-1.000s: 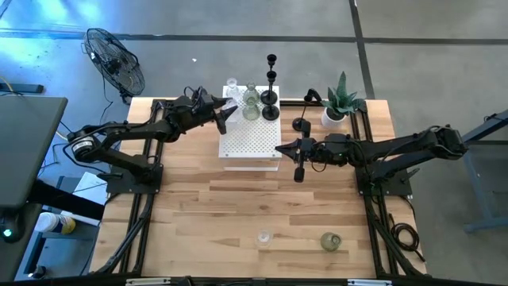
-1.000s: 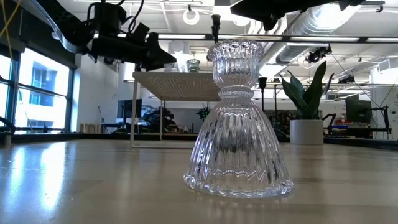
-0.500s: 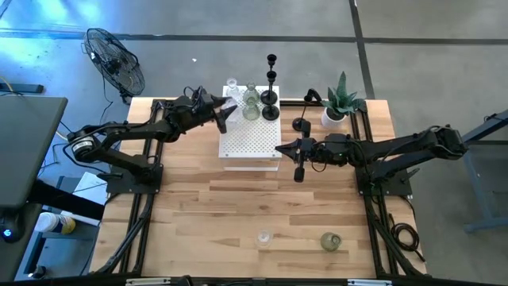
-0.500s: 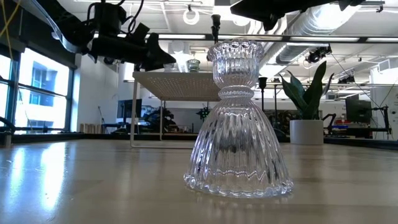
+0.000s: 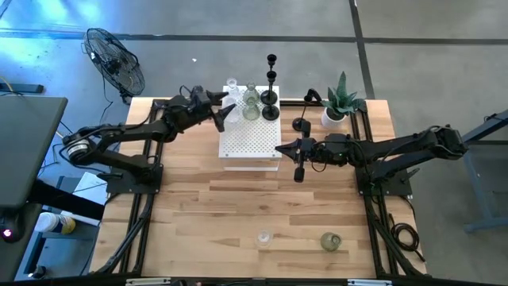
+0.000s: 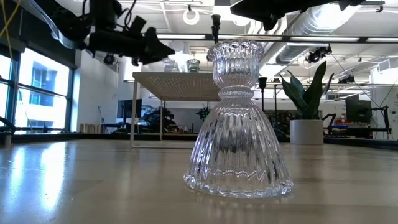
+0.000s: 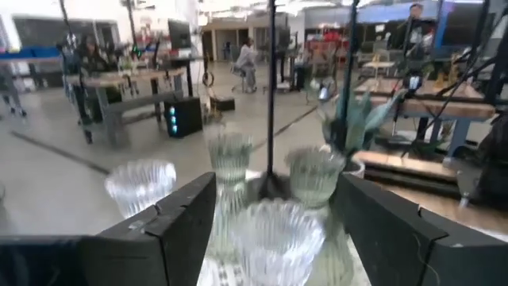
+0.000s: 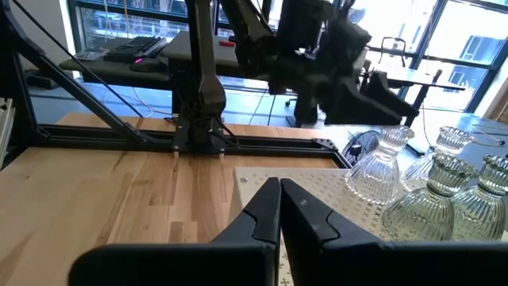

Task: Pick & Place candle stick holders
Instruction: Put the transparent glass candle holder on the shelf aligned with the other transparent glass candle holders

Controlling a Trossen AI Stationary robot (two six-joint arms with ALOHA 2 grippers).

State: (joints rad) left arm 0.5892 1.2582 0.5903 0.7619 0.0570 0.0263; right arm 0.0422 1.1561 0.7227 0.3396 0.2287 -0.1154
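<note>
Several clear and greenish glass holders (image 5: 251,103) and two black stemmed holders (image 5: 270,87) stand at the far end of the white perforated box (image 5: 248,141). Another black holder (image 5: 301,125) stands on the table by the plant. A clear glass holder (image 5: 263,237), which fills the low view (image 6: 238,118), and a greenish one (image 5: 330,241) stand near the table's front edge. My left gripper (image 5: 226,111) is open at the box's far left corner, with the nearest glass holder (image 7: 274,234) between and beyond its fingers. My right gripper (image 5: 278,148) is shut and empty over the box's right edge (image 8: 317,191).
A green spiky plant in a white pot (image 5: 340,102) stands at the far right, close behind the lone black holder. A short dark piece (image 5: 299,171) shows at the right gripper's near side; what it is I cannot tell. Bare wood lies between the box and the two front holders.
My left gripper has risen a little, still open. The right arm and the holders have kept still.
</note>
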